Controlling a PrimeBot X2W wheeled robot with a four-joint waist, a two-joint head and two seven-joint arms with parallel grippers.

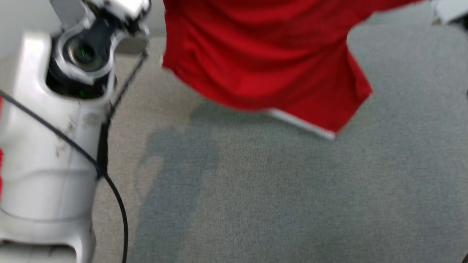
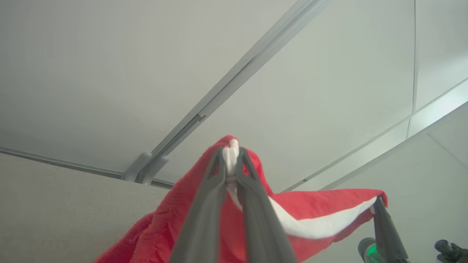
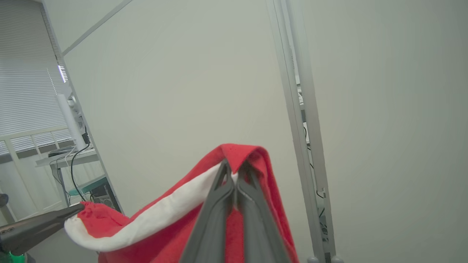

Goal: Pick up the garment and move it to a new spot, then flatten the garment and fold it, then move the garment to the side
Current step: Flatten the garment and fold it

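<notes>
The garment [image 1: 263, 54] hangs in the air at the top of the head view. It's soft red knit with a slightly crinkly, ribbed look, and there's a thin white trim [image 1: 299, 124] along its lowest edge. That edge dangles clear of the grey felt-like surface [image 1: 292, 204] underneath. It's pretty blurry there, so any print is unreadable.

The fabric is strung between both arms. The left gripper [image 2: 231, 153] has its long dark fingers pinched together on a bunched red-and-white fold. The right gripper [image 3: 234, 170] is clamped the same way on a red edge that flops over its tips. A broad white band sags in a curve between the two pinch points.

Further out, the glossy pale left forearm [image 1: 47, 146] sits at the left of the head view with a thin black cable [image 1: 113, 190] looped across it. Plain matte panels with a grey metal rail [image 2: 234, 80] stand behind.
</notes>
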